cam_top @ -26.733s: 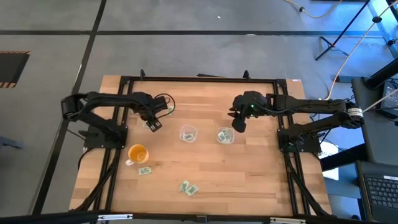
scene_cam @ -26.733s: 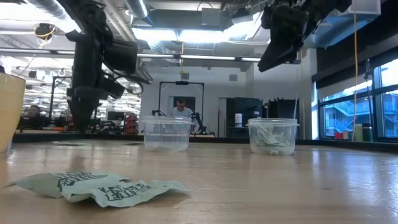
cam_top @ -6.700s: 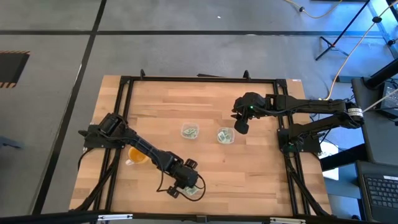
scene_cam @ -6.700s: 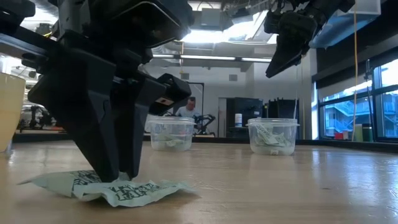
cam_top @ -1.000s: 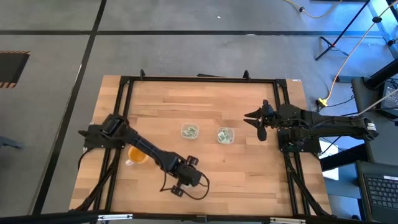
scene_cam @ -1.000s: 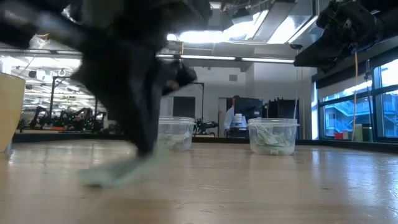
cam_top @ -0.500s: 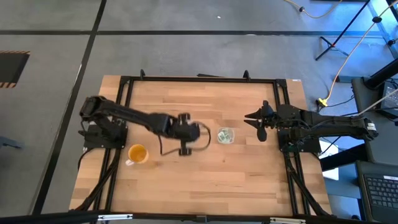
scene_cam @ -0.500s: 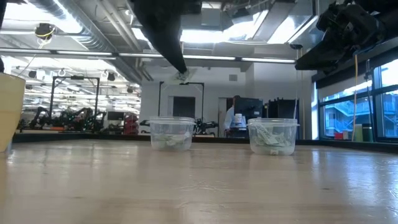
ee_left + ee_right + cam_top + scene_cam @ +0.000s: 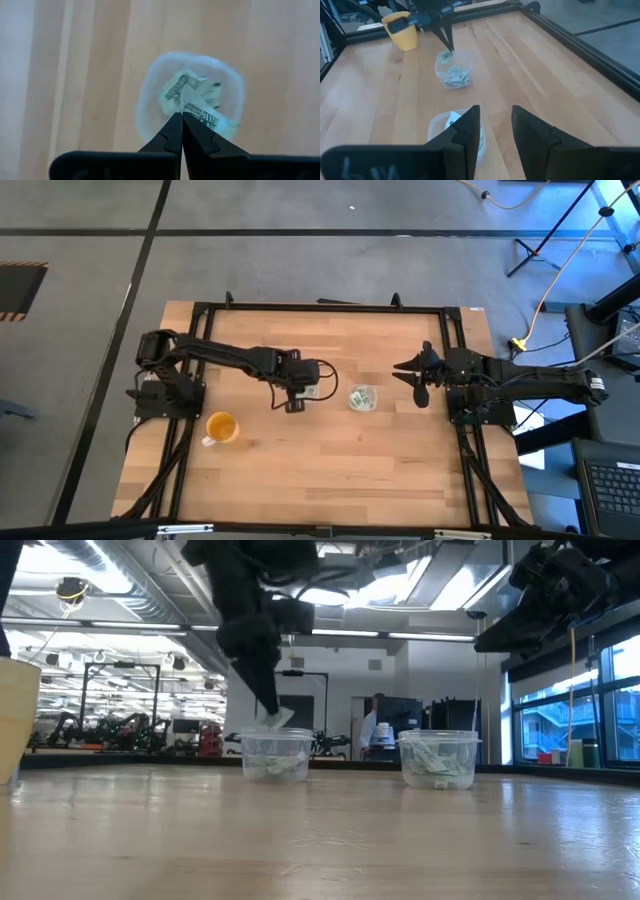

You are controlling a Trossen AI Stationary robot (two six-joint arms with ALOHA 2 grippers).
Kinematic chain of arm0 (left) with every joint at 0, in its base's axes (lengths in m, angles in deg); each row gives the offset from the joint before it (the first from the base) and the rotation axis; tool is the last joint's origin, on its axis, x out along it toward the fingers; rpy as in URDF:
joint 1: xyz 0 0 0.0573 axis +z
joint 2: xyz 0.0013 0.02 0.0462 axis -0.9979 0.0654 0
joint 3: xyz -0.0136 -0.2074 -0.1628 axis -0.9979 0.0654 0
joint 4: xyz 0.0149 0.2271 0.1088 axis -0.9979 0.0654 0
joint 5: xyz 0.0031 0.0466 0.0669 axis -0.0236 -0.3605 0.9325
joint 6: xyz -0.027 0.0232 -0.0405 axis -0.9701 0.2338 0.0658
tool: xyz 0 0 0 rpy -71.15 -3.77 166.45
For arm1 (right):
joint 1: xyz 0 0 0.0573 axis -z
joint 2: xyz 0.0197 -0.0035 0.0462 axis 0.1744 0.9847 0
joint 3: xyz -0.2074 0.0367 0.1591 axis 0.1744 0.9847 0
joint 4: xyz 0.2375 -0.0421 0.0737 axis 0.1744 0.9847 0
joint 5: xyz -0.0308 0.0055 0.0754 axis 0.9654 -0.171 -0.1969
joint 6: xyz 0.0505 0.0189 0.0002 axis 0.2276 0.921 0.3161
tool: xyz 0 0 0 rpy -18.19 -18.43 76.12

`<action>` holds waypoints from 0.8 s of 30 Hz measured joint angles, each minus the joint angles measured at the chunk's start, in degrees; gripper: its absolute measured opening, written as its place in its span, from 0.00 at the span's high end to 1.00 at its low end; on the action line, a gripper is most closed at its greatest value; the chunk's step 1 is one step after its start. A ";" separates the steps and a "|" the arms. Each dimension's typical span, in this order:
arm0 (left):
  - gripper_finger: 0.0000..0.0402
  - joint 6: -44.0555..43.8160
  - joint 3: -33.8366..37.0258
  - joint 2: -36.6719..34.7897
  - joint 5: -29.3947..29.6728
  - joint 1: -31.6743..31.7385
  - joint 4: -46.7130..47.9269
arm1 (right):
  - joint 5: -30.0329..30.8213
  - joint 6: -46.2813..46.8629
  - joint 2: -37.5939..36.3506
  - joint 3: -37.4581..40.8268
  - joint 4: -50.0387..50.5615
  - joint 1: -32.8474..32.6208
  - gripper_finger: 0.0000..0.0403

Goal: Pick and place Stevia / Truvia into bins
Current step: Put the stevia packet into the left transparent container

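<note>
I have the left claw [image 9: 182, 120] poised right over the left bin [image 9: 306, 391], its fingers pinched fully together on a green-and-white Stevia packet [image 9: 200, 111]. In the low view that packet [image 9: 279, 719] hangs from the fingertips just above the bin's rim [image 9: 275, 734], apart from the packets already lying inside. From the left wrist view I see the bin [image 9: 150, 95] straight beneath the claw, with a few crumpled packets on its floor.

The right bin [image 9: 363, 397] stands just beside the left bin, on the side toward the right arm, and also holds several packets; in the low view it [image 9: 439, 758] sits level with its neighbour. The right claw [image 9: 419, 394] waits beyond that second bin, well apart from the left bin, raised off the table [image 9: 380, 460] with its fingers [image 9: 465, 131] partly open and holding nothing.

An orange cup [image 9: 221, 426] stands on the other side of the left bin, toward the left arm's base and nearer the front edge. I see no loose packets elsewhere on the table.
</note>
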 joint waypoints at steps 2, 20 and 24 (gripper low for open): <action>1.00 0.53 1.03 0.00 1.22 0.28 -0.82 | 0.02 0.24 -0.02 0.00 -0.19 0.02 0.71; 0.98 2.09 6.27 -0.04 -0.13 2.61 -10.30 | 0.00 0.35 -0.02 0.00 -0.39 0.02 0.71; 0.93 2.49 6.27 -0.04 -2.83 2.56 -10.22 | 0.00 0.33 0.00 0.00 -0.39 0.04 0.71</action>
